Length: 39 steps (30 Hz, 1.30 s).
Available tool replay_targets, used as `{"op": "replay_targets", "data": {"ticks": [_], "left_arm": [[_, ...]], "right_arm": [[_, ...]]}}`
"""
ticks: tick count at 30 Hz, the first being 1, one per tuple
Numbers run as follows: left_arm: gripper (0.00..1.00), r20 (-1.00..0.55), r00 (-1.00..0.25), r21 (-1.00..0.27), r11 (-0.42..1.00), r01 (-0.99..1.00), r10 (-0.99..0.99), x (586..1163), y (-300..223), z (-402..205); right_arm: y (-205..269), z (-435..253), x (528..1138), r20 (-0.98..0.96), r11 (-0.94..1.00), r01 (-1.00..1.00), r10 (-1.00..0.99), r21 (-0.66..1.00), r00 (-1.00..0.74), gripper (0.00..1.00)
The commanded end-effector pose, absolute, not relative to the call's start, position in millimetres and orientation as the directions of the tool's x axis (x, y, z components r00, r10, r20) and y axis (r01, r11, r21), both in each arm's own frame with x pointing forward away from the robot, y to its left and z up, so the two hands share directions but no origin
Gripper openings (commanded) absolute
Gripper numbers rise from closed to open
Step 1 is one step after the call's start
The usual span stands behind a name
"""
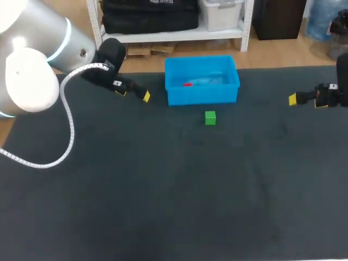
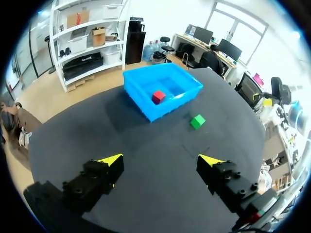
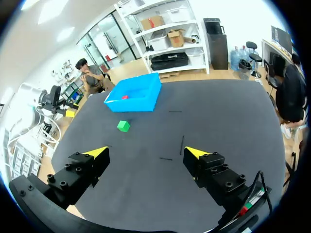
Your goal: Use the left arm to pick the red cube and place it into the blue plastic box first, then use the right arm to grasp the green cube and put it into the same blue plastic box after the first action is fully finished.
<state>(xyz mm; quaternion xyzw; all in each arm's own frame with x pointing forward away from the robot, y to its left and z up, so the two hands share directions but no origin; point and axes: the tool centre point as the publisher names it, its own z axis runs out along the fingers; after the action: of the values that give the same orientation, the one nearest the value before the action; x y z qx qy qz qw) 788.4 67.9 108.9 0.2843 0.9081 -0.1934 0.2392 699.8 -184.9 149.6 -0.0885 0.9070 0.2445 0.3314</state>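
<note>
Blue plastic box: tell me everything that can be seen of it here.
The blue plastic box is a bright blue, open-topped rectangular bin of smooth-looking plastic with a thin rim. It stands upright on the dark table near its far edge. The red cube lies inside on its floor. The green cube sits on the table just in front of the box, not touching it.

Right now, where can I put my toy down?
Everything nearer than the green cube is bare table. Also bare: between that cube and the right gripper. Crowded: around the blue plastic box, with cube and left gripper close.
</note>
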Motion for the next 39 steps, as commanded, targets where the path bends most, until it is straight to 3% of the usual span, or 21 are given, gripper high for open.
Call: {"op": "replay_targets", "data": {"ticks": [1,25,39], "left_arm": [[1.0,-0.539,-0.724,-0.215,0.761,0.612,0.43,788,70,109],[1.0,-0.539,-0.724,-0.215,0.761,0.612,0.43,788,70,109],[1.0,-0.539,-0.724,-0.215,0.761,0.612,0.43,788,70,109]], "right_arm": [[-185,150,700,-0.644,0.865,-0.323,0.0,0.384,-0.765,1.0],[-186,149,699,-0.643,0.863,-0.325,0.0,0.387,-0.766,1.0],[-165,160,703,-0.635,0.874,-0.385,-0.12,0.297,-0.763,1.0]]}}
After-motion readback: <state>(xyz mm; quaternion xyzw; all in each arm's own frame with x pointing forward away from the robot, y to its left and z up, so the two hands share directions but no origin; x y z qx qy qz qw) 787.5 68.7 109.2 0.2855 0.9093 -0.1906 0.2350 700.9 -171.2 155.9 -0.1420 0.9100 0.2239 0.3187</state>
